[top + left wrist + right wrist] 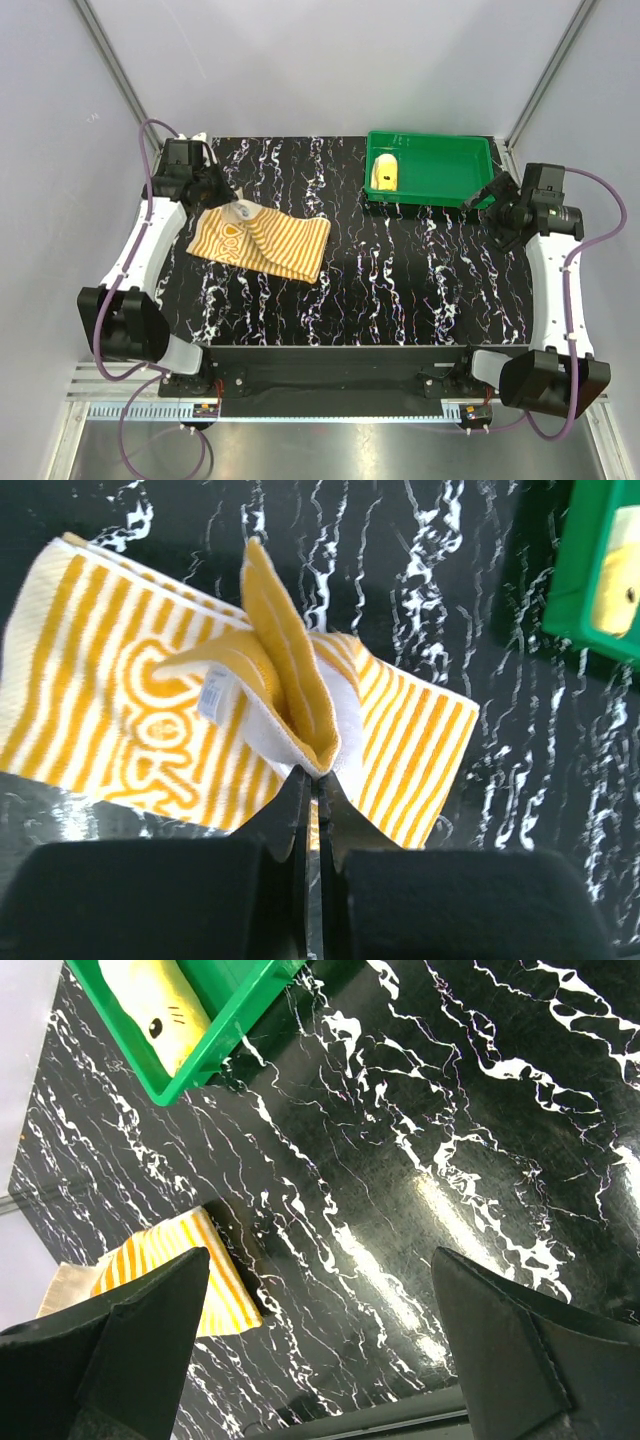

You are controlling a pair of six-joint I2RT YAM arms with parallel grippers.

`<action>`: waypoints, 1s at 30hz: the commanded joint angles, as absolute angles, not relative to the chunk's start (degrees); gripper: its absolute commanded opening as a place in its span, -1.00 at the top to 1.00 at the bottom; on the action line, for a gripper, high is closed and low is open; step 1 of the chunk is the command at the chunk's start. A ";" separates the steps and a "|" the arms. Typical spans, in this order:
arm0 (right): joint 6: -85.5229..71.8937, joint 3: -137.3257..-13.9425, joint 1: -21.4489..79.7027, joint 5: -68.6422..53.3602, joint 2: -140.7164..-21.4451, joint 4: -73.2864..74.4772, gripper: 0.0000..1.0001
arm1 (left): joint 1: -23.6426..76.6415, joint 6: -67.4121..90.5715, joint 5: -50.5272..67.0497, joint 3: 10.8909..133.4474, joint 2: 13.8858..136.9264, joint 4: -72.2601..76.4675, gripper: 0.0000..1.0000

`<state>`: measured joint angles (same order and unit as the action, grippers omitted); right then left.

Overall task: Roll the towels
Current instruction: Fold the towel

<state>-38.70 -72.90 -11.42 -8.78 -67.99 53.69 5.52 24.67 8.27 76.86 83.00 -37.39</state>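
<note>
The striped towel [262,240] lies on the left of the black marbled table, one corner folded over onto itself. My left gripper [232,205] is at its far left corner. In the left wrist view the gripper [318,775] is shut on a pinched-up fold of the striped towel [100,680], whose white label shows. The yellow thing with a face lies inside the green tray [460,150]. My right gripper [483,195] hovers by the tray's right front corner, and in its wrist view the gripper [320,1255] is open with nothing between the fingers.
The green tray [215,1045] with the yellow thing [160,1010] sits at the back right of the table. One corner of the striped towel [170,1245] shows past my right gripper's left finger. White walls stand on three sides.
</note>
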 commanded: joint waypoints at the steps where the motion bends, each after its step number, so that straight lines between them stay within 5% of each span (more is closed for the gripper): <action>1: -37.27 -72.25 -11.69 -10.37 -68.20 50.98 -0.99 | 4.31 18.99 12.22 80.68 82.97 -38.32 1.00; 12: -33.23 -64.97 -11.17 -23.54 -68.03 41.67 -0.99 | 0.18 13.36 2.02 73.22 75.24 -39.73 1.00; 17: -32.60 -63.11 -1.78 -23.56 -71.09 40.08 -0.99 | 0.09 12.48 2.20 72.16 75.32 -37.19 1.00; 30: -34.19 -58.01 2.64 -22.15 -72.16 37.26 -0.99 | -1.67 9.23 6.43 84.03 83.59 -36.48 0.97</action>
